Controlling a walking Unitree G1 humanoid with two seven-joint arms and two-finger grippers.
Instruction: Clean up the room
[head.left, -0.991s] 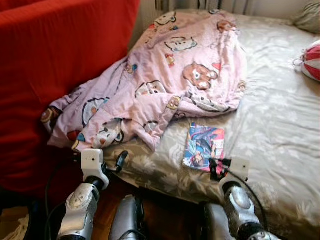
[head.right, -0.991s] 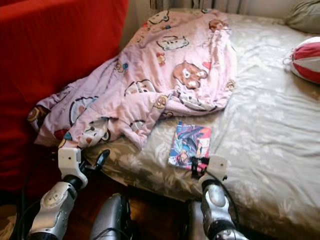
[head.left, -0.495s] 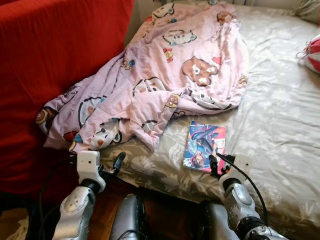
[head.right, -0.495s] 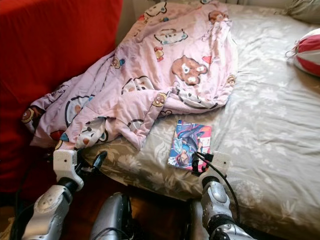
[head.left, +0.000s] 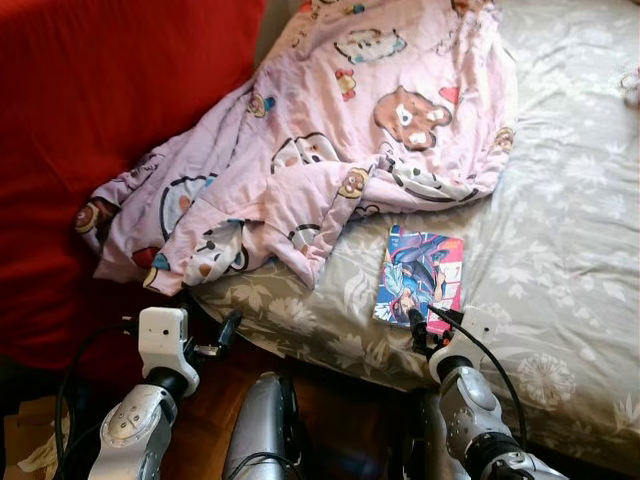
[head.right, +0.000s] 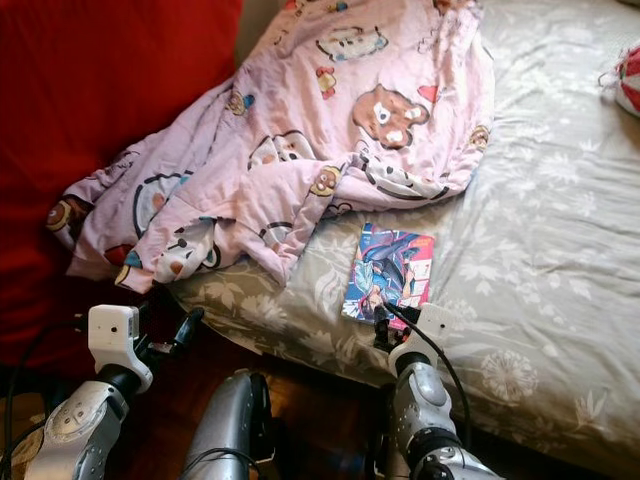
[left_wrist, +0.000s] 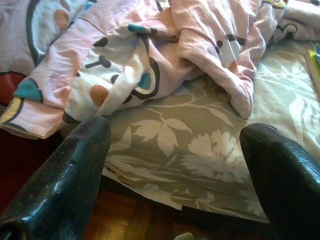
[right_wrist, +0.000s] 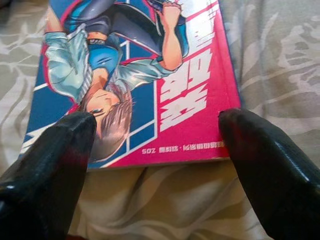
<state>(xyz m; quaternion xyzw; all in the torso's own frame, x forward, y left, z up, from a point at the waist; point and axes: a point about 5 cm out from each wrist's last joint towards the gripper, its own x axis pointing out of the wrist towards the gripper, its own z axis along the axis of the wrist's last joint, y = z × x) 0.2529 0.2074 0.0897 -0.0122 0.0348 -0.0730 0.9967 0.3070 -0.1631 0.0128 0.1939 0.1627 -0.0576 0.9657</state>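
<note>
I see my right tool (right_wrist: 155, 150) spread wide at the near edge of the comic book (head.left: 420, 275) on the bed (head.left: 560, 250); my left tool (left_wrist: 170, 165) gapes before the pink blanket (head.left: 330, 130).

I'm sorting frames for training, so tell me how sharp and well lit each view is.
Eye views: daylight, fairly sharp, book and blanket clear, dim floor under the bed. Left wrist view: fingers blurred up close, blanket crisp. Right wrist view: fingers soft and dark, book cover readable, slight sheen.
</note>
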